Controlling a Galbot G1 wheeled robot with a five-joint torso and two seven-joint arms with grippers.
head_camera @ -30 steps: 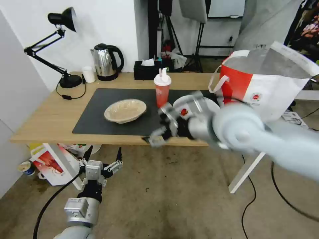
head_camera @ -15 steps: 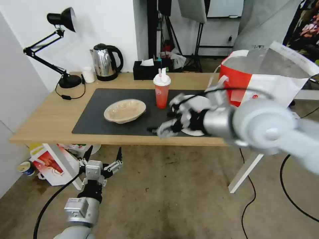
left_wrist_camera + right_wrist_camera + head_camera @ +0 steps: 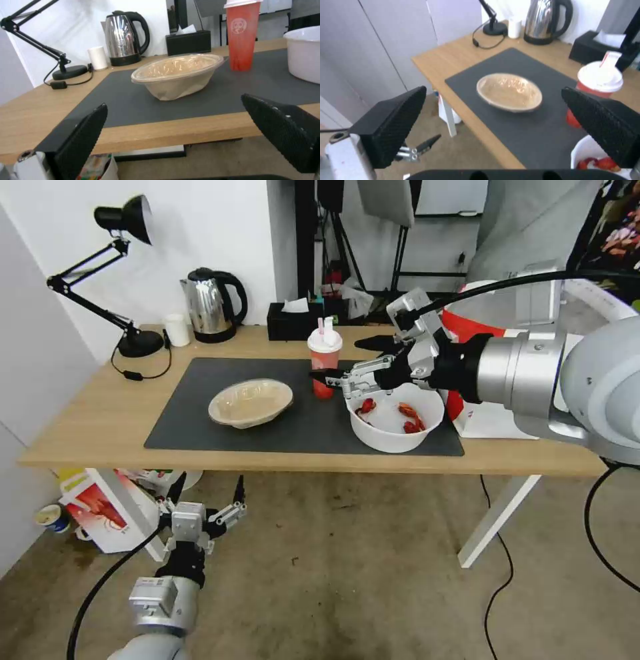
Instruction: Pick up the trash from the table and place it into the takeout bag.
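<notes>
Three pieces of trash sit on the dark grey mat (image 3: 220,400) of the light-wood table (image 3: 87,427): one shallow beige dish (image 3: 251,402) near the mat's middle, one red drink cup (image 3: 325,362) with a white lid at about 2 o'clock from the dish, and one deep white bowl (image 3: 395,421) holding red crayfish shells at the mat's 4 o'clock corner. One takeout bag (image 3: 493,410) stands at 3 o'clock from the bowl, just beside it.

The right gripper (image 3: 353,360) hangs above the bowl's rim, at about 3 o'clock from the cup, its two fingers spread wide with nothing between them. The left gripper (image 3: 207,493) waits a little above table-top height, in front of the table's front edge, fingers likewise spread and empty.

The right arm covers much of the bag, so only a strip of red panel and white front is visible. In the left wrist view the bowl (image 3: 305,53) is cut off at the frame edge.

Along the table's back edge stand one black desk lamp (image 3: 120,280), one steel kettle (image 3: 212,305) and one black tissue box (image 3: 295,320). A smaller red-and-white bag (image 3: 107,510) lies on the concrete floor under the table.
</notes>
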